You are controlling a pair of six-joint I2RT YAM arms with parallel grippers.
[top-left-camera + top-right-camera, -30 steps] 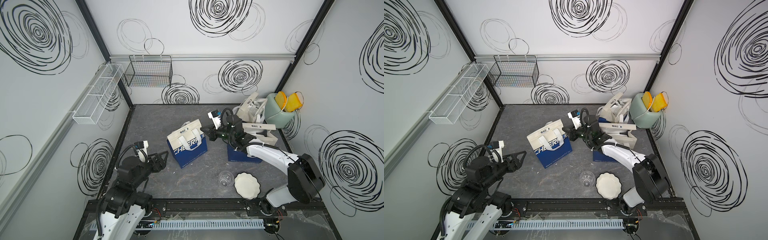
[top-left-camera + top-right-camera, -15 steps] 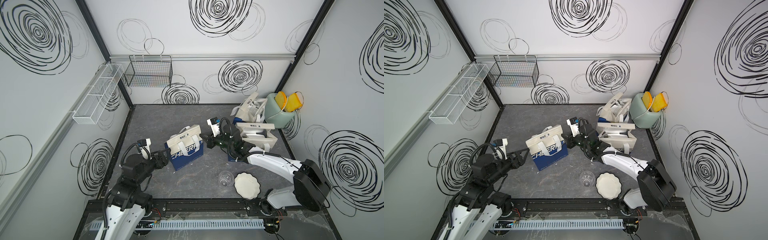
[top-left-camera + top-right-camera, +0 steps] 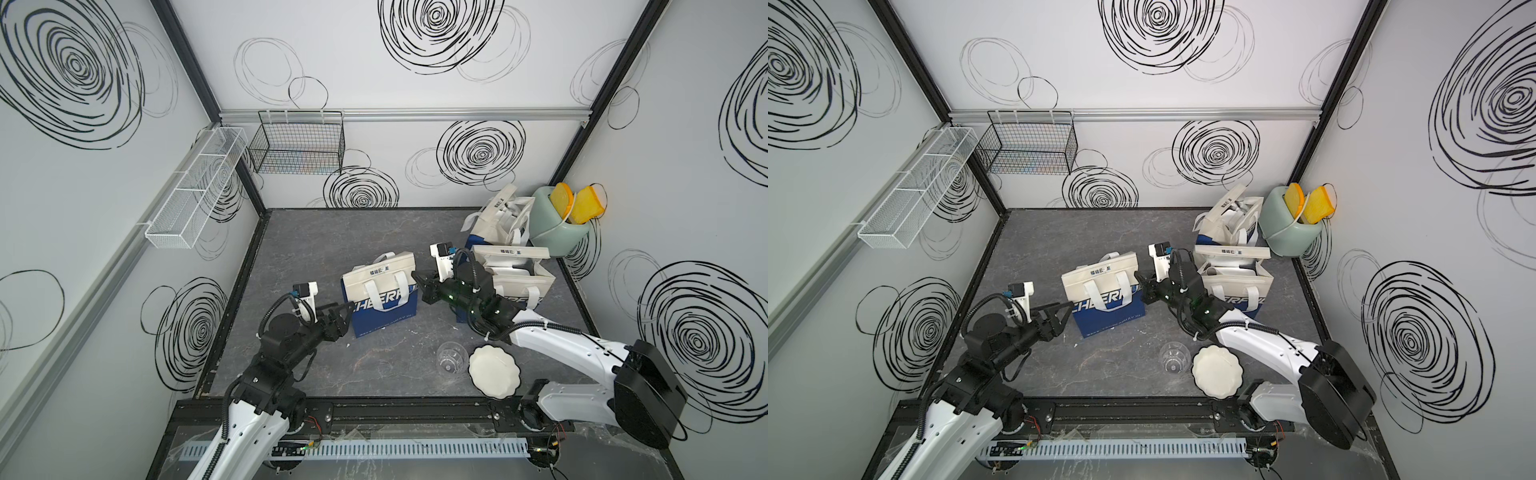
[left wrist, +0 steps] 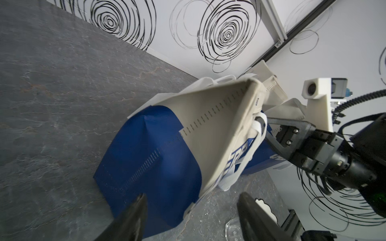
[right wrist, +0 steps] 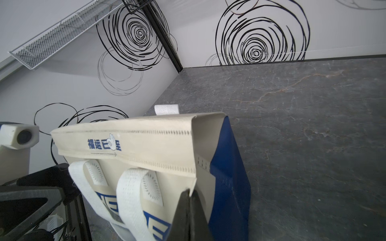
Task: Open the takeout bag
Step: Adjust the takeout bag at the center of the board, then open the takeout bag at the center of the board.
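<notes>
The takeout bag (image 3: 380,297) (image 3: 1104,297), blue below and beige above with white handles, stands mid-table, its folded top flap still closed. My right gripper (image 3: 417,282) (image 3: 1140,280) is shut on the beige edge at the bag's right side; in the right wrist view the gripper (image 5: 190,192) pinches that edge of the bag (image 5: 146,146). My left gripper (image 3: 348,313) (image 3: 1065,318) is open at the bag's left side. In the left wrist view the gripper (image 4: 192,197) straddles the lower corner of the bag (image 4: 188,135) without closing on it.
Two more open bags (image 3: 511,274) (image 3: 498,220) stand behind the right arm, beside a green bucket (image 3: 561,224) in the back right corner. A clear cup (image 3: 451,357) and a white plate (image 3: 494,372) lie at the front right. Wire baskets (image 3: 299,145) hang on the walls.
My left gripper has moved forward to the bag's left side and narrowed a little. My right gripper has kept its hold and turned the bag slightly, drawing it toward the front.
</notes>
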